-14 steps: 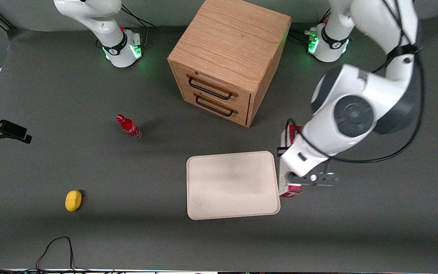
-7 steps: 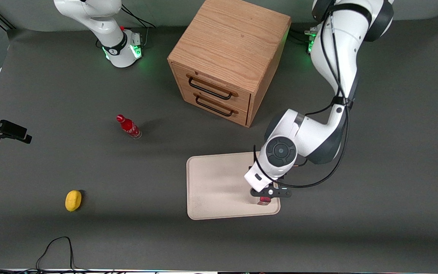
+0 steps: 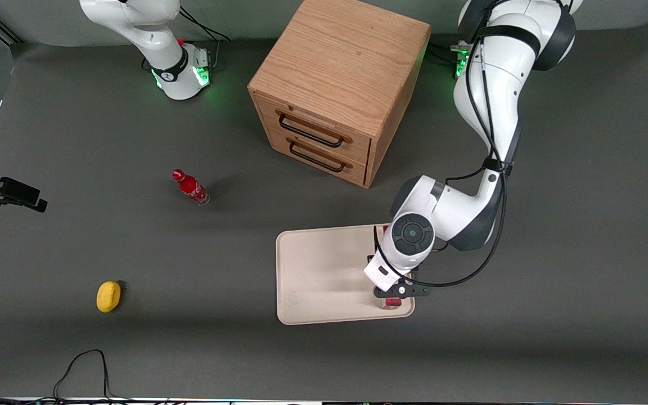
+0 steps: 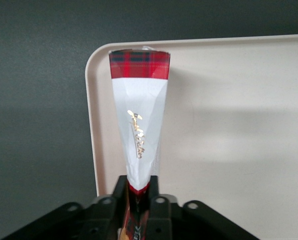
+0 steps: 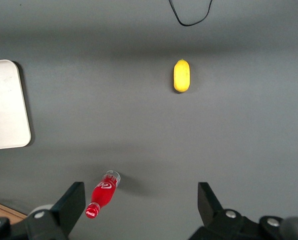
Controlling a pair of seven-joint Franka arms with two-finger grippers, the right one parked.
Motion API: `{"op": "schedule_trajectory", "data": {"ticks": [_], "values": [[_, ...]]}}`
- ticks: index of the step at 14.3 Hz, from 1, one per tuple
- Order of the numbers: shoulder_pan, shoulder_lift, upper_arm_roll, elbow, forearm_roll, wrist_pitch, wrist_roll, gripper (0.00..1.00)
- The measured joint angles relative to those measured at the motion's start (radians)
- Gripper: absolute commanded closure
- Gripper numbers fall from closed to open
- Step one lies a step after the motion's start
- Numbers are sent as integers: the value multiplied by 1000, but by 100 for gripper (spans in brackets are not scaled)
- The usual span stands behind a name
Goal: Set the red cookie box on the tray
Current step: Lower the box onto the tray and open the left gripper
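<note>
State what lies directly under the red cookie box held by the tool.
Under the red cookie box, gripped by the tool, lies the cream tray, near its corner. Whether the box touches it is hidden.

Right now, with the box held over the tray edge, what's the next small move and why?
Probably lower slightly, then open. The gripper is shut on the red cookie box, which already lies above the tray inside its rim toward the working arm's end; whether it touches yet isn't clear.

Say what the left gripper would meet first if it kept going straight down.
Probably the tray: the left gripper, jaws shut on the red cookie box, hangs over its edge strip; the box would land first.
</note>
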Motion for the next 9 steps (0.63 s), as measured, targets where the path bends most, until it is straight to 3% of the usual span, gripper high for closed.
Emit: {"op": "schedule_trajectory", "data": {"ticks": [5,9], "values": [[15,-86,22,0,1,-3,0,0],[110,-339,35,-170,2,-70,66,0]]}}
